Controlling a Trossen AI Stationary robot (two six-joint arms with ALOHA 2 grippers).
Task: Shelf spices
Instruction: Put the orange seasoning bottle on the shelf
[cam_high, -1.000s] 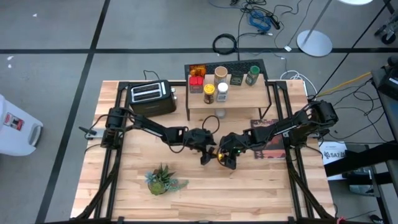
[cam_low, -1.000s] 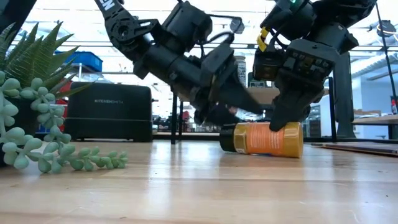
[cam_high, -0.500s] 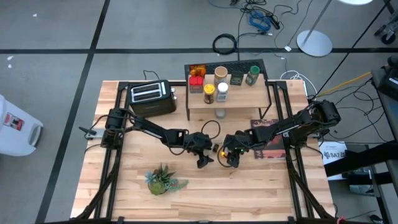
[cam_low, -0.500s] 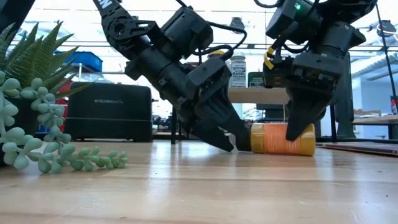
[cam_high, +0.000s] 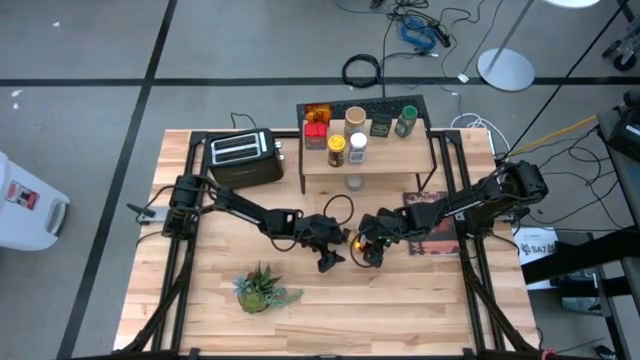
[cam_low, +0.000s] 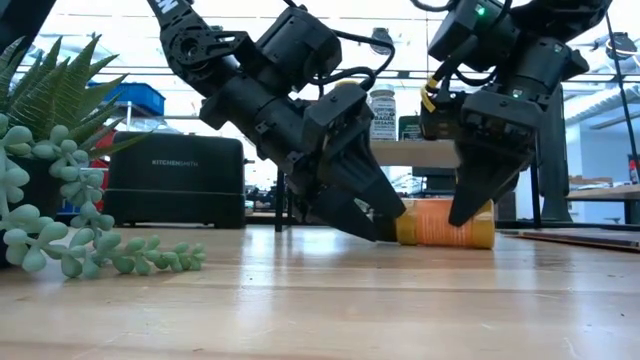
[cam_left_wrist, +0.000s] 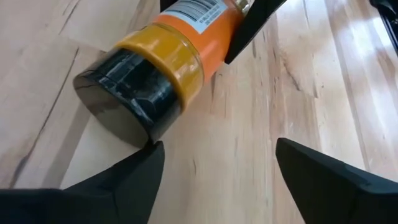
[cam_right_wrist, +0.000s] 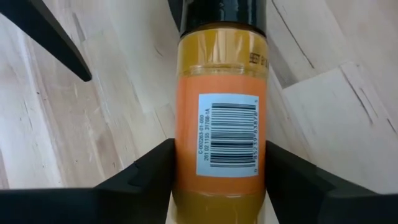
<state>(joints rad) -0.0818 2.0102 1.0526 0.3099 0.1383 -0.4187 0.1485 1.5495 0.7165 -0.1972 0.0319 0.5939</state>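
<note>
Spices are sitting in two places: seven small containers are standing on the shelf (cam_high: 365, 158) at the far side of the worktop (cam_high: 200, 310), and one orange jar (cam_low: 444, 222) with a black cap is lying on its side on the worktop in front of it, between the two arms. On the shelf, the amber jar (cam_high: 317, 112) and the red tin (cam_high: 316, 132) are standing at the left end, the tan-lidded jar (cam_high: 355, 120) and the dark square tin (cam_high: 380, 127) in the middle, the green-capped bottle (cam_high: 405, 121) at the right end, and the yellow-lidded jar (cam_high: 337, 150) and the white-capped shaker (cam_high: 357, 148) side by side at the front edge. The right claw (cam_low: 478, 200) is reaching down over the lying jar, its two fingers standing one on each side of the orange body and pressing against it, so it is gripping the jar; the right wrist view is showing the barcode label (cam_right_wrist: 227, 135) between those fingers. The left claw (cam_left_wrist: 214, 165) is resting low on the worktop at the jar's capped end, its fingers spread apart, with one fingertip just touching the black cap (cam_left_wrist: 121, 93) and nothing held. Behind the left arm, a black toaster (cam_high: 242, 155) is standing beside the shelf, and a small green potted plant (cam_high: 262, 289) is sitting on the near left part of the worktop, well apart from the jar.
</note>
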